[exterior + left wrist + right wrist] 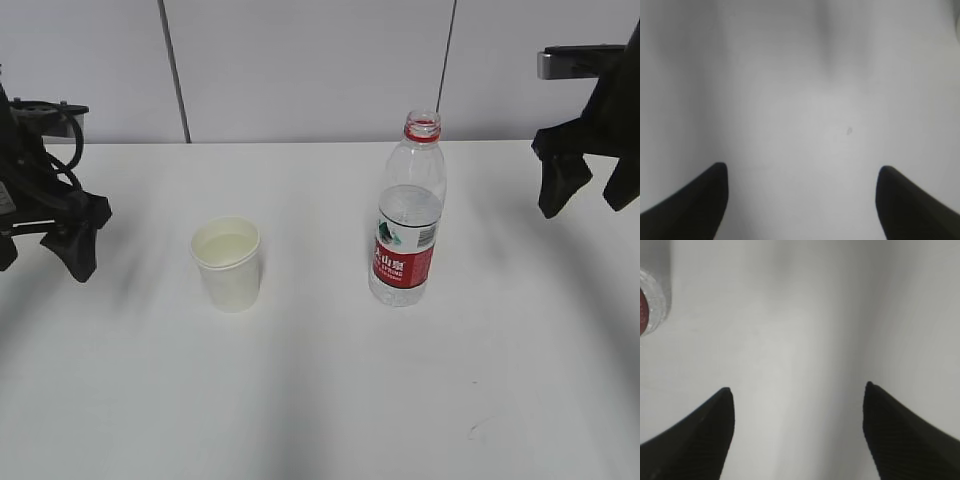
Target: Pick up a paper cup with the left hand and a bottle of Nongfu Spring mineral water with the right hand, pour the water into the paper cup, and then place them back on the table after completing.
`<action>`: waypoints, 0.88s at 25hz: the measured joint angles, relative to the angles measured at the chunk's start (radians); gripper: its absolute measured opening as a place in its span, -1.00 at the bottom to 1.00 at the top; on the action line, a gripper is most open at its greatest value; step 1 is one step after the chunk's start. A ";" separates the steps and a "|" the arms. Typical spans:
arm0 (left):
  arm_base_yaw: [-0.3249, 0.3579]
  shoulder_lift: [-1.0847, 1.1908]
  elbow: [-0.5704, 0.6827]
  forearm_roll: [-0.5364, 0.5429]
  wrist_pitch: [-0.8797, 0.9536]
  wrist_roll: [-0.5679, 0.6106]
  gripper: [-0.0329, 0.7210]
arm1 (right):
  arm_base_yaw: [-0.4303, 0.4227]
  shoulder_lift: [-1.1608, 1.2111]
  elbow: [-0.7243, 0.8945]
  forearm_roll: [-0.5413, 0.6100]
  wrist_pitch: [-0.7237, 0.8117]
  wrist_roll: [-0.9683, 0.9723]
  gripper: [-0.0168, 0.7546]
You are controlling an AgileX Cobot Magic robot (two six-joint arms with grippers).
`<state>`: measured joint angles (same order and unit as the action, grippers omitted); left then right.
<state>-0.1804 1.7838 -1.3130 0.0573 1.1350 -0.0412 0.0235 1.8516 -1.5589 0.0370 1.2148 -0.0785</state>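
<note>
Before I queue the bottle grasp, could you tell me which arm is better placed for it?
Right. The right hand hangs open nearer the uncapped water bottle; the left hand sits beyond the paper cup.

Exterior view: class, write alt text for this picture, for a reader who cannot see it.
A white paper cup and an uncapped, red-labelled water bottle stand apart on a white table, cup to the left. The left hand and right hand hang open at the picture's edges, touching neither.
</note>
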 joint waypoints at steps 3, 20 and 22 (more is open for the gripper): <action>0.000 -0.033 0.000 -0.005 0.010 0.000 0.55 | 0.000 0.000 0.000 0.018 0.001 -0.014 0.58; 0.000 -0.616 0.399 -0.069 0.045 0.000 0.55 | 0.000 -0.562 0.546 0.060 0.002 -0.043 0.57; 0.000 -0.712 0.437 -0.069 0.048 0.000 0.55 | 0.000 -0.652 0.608 0.060 0.005 -0.043 0.57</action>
<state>-0.1804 1.0719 -0.8757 -0.0121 1.1832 -0.0412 0.0235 1.1991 -0.9513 0.0972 1.2197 -0.1219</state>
